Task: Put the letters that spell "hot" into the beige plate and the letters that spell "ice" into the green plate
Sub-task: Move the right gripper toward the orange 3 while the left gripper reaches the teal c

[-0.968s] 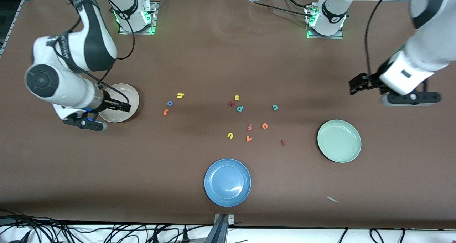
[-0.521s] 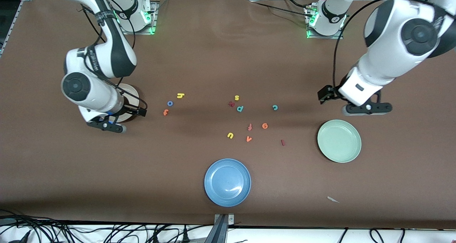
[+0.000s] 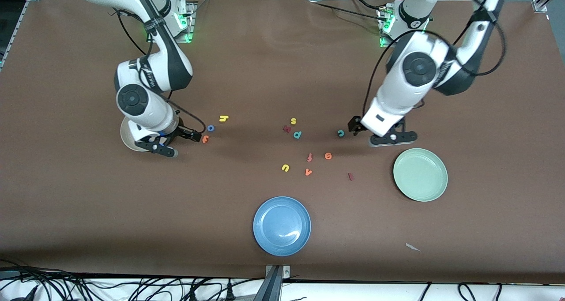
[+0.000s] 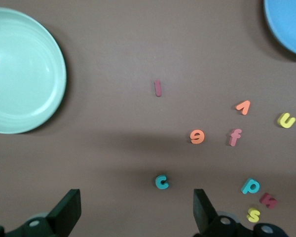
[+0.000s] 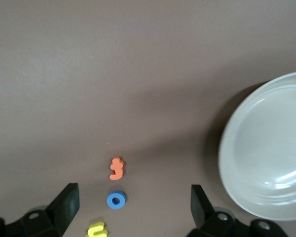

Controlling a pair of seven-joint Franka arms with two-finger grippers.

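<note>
Both grippers are open with nothing held. My right gripper (image 3: 192, 135) hovers low over the table between the beige plate (image 3: 125, 137), partly hidden under the arm, and the orange t (image 3: 205, 138). The blue o (image 3: 210, 128) and yellow h (image 3: 224, 118) lie beside the t. In the right wrist view, the o (image 5: 116, 200) sits between the fingers (image 5: 65, 205), near the t (image 5: 116, 168) and the beige plate (image 5: 266, 148). My left gripper (image 3: 354, 125) hangs beside the teal c (image 3: 340, 133). The orange e (image 3: 328, 156), dark red i (image 3: 350, 176) and green plate (image 3: 420, 174) lie nearer the camera.
A blue plate (image 3: 281, 225) sits near the front edge. Other letters lie mid-table: yellow s (image 3: 293, 121), teal p (image 3: 297, 134), reddish f (image 3: 309, 157), yellow u (image 3: 285, 167), orange v (image 3: 308, 172). A paper scrap (image 3: 412, 247) lies near the green plate.
Both arms swung in from the table's ends toward the middle. The right gripper left the beige plate for the t and o; the left gripper came to the c. No letter moved.
</note>
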